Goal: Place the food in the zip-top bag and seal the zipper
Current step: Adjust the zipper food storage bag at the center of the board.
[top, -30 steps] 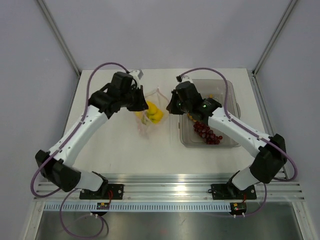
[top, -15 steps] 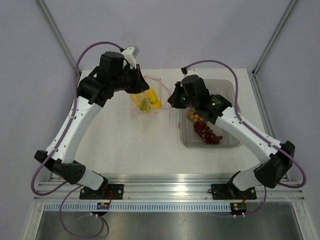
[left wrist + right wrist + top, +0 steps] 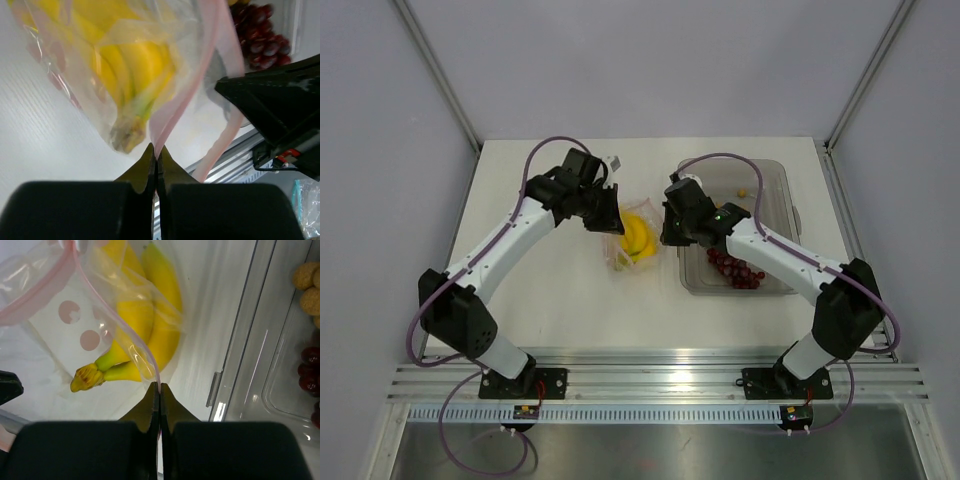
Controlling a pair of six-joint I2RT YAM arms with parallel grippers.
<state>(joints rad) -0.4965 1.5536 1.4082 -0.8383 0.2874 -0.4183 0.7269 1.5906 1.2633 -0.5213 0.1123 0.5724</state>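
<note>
**A:** How many hands are on the zip-top bag?

**B:** Two. The left hand is closed tight, with its tips pinching the pink zipper strip at the bag's rim. The right hand is pinched shut on the rim's right side.

**A:** And where is the bag?

**B:** It is between them, over the desk, just left of the one clear tray. Its mouth is parted.

**A:** What about the food?

**B:** One bunch of bananas is inside the bag. One bunch of grapes lies in the tray's near half. Three tan round fruits show on the far side of the grapes. Whether the arm hides more, I cannot tell.
</note>
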